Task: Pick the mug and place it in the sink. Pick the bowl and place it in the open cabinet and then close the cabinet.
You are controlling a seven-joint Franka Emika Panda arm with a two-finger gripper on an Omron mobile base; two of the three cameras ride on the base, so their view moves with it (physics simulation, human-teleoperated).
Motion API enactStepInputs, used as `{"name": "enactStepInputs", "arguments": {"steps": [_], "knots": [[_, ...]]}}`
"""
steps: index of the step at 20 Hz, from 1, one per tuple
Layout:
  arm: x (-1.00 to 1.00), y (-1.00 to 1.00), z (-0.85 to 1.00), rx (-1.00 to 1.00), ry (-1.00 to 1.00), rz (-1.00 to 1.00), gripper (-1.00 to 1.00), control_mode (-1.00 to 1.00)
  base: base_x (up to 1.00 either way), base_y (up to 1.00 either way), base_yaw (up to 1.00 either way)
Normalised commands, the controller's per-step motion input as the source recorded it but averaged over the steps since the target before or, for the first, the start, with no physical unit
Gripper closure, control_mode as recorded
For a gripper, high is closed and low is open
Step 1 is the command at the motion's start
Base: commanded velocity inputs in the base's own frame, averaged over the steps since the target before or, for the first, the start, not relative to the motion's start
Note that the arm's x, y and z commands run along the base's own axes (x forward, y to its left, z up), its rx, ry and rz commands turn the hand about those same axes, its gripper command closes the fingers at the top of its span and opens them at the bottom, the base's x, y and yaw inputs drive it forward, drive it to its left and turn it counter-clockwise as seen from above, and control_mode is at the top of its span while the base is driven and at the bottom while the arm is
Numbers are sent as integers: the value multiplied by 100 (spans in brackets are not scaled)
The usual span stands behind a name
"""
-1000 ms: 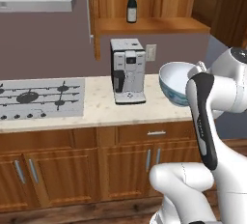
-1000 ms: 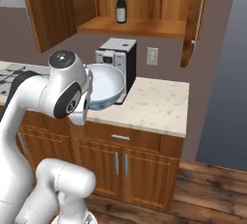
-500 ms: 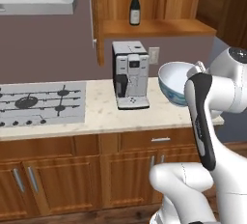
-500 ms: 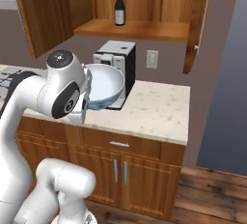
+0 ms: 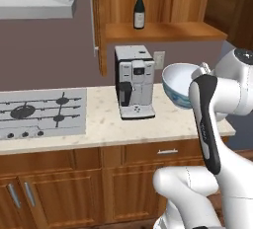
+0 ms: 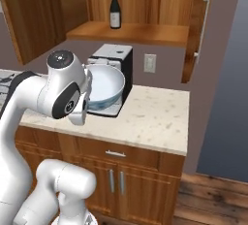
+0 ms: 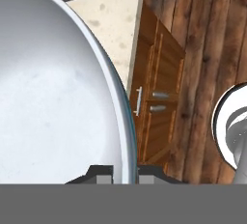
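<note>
Your gripper (image 7: 126, 172) is clenched on the rim of the bowl (image 5: 179, 84), carried at right of centre in the left base view. The base has crept slightly closer to the counter (image 6: 150, 117): the open cabinet (image 5: 163, 31) still sits in about the same place, so lifting to its shelf looks next.

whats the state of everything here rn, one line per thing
bowl: held up off the counter, roughly upright
gripper: shut on the bowl's rim
cabinet: doors open, shelf exposed
wine bottle: upright on the cabinet shelf
coffee machine: standing on the counter
lower cabinets: doors and drawer closed
stove: no flame visible
</note>
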Motion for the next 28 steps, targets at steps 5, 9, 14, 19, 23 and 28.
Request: {"name": "enactStepInputs", "arguments": {"steps": [5,9,14,19,23,28], "knots": [[0,0,0,0,0,0,100,100,44,0,-14],[0,0,0,0,0,0,100,100,38,0,-18],[0,0,0,0,0,0,100,100,35,9,-12],[0,0,0,0,0,0,100,100,36,23,-4],[0,0,0,0,0,0,100,100,49,32,0],[0,0,0,0,0,0,100,100,43,18,0]]}}
